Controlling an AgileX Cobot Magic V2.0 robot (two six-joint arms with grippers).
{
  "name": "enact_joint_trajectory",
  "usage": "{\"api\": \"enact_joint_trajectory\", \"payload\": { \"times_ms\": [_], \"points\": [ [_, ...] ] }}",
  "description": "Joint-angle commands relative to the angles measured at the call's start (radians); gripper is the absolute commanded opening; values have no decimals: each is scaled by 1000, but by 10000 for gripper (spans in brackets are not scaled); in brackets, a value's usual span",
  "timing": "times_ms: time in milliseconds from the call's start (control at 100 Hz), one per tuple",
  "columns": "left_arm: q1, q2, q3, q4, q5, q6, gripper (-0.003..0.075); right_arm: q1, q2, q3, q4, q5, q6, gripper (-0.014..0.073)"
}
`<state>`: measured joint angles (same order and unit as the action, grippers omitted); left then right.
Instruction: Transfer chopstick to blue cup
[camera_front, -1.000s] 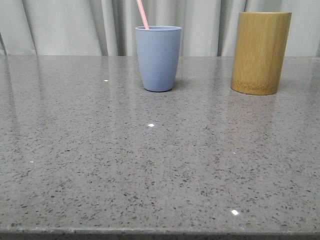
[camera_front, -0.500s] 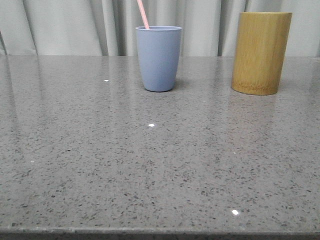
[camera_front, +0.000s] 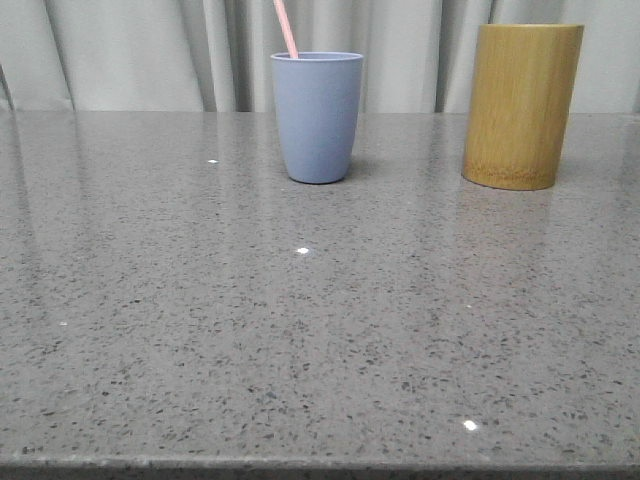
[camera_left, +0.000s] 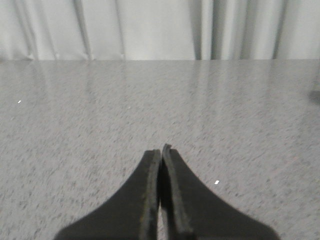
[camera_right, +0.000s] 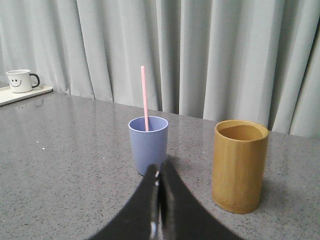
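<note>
The blue cup stands upright at the back middle of the grey table. A pale-pink chopstick leans out of it; only its upper part shows. In the right wrist view the blue cup holds the chopstick, and my right gripper is shut and empty, a short way in front of the cup. My left gripper is shut and empty above bare table, with no cup in its view. Neither gripper shows in the front view.
A tall yellow-brown bamboo cylinder stands at the back right, also in the right wrist view. A white smiley mug sits on a pale tray far off. Grey curtains hang behind the table.
</note>
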<state>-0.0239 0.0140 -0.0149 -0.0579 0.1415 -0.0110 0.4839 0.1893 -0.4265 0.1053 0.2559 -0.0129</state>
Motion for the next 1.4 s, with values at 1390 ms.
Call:
{"api": "enact_joint_trajectory", "payload": {
  "times_ms": [1390],
  "points": [
    [40, -54, 26, -2, -49, -4, -19, -6, 14, -21, -9, -87, -8, -69]
  ]
}}
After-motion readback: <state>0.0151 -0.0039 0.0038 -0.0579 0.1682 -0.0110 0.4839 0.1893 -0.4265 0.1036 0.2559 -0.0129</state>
